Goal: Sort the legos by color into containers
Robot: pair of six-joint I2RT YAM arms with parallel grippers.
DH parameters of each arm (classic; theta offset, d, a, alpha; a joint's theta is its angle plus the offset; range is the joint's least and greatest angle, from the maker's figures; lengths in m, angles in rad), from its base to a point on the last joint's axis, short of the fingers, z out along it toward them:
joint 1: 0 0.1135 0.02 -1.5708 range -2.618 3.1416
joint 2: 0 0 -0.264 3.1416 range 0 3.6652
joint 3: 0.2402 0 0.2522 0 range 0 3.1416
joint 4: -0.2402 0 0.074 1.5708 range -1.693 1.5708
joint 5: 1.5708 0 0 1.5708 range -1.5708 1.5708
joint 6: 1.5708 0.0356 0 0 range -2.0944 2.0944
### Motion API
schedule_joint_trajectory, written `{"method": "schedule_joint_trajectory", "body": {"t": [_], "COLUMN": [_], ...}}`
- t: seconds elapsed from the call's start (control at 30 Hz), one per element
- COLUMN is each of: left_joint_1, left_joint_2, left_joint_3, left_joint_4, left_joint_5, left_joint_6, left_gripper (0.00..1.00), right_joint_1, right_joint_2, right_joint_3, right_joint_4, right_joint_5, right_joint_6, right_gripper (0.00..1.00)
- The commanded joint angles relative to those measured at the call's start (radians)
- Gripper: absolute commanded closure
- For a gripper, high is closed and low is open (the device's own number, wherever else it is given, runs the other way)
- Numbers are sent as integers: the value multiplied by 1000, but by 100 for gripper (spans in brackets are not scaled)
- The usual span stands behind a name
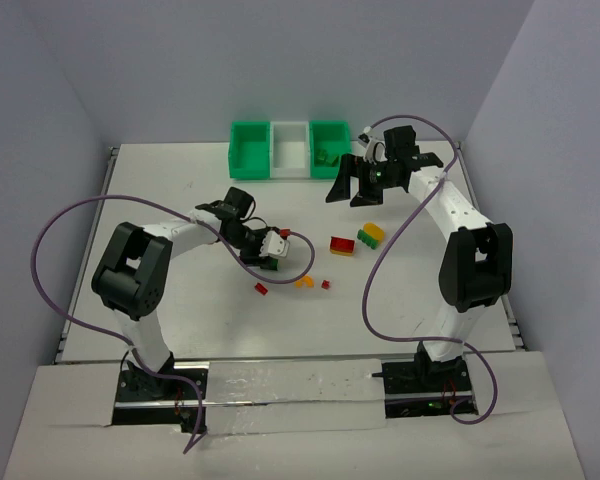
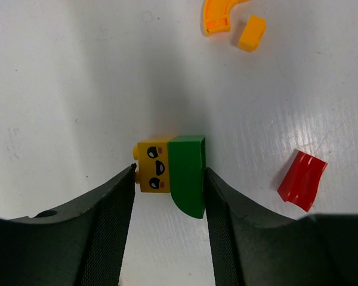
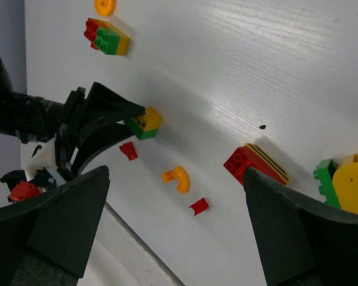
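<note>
Legos (image 2: 251,33) lie near left claw's (image 2: 169,196) yellow-green brick (image 2: 170,171): orange curve (image 2: 218,15), red piece (image 2: 302,180)

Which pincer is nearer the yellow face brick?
Left. The left pincer straddles the yellow face brick, fingers touching both sides; the right pincer hovers open near the right green bin.

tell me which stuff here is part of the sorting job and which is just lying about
Job: containers; yellow-and-green brick pair gripped by the left gripper; orange curved brick; red curved piece; red brick; green-and-yellow stack; right gripper, open.
Just there: purple cables; black speck on the table.
</note>
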Motion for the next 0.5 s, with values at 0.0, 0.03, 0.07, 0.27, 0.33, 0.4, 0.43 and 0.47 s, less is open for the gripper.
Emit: {"method": "schedule_joint_trajectory", "body": {"t": [0.0, 0.03, 0.07, 0.27, 0.33, 0.4, 0.43, 0.47], "left_joint_1": [-6, -7, -8, -9, -9, -9, -9, -9], "left_joint_2": [13, 17, 19, 40, 36, 28, 23, 12], "left_joint_3": [40, 45, 47, 76, 73, 72, 74, 76], "left_joint_4": [-53, -50, -49, -56, -48, -34, -27, -20], "left_joint_5": [5, 2, 0, -10, -10, -4, -3, -3], "left_joint_6": [14, 2, -2, -32, -36, -57, -68, -85], "left_gripper": [41, 38, 38, 47, 52, 59, 64, 68], "right_joint_1": [0, -1, -1, 1, -1, -1, -1, 0], "right_joint_2": [-27, -28, -28, -31, -33, -40, -47, -53], "right_joint_3": [-40, -45, -48, -50, -54, -92, -111, -132], "right_joint_4": [3, 6, 7, 3, 4, 30, 47, 64], "right_joint_5": [-73, -77, -78, -83, -83, -94, -106, -119], "right_joint_6": [24, 24, 25, 25, 27, 50, 64, 78], "right_gripper": [0, 0, 0, 0, 0, 0, 0, 0]}}
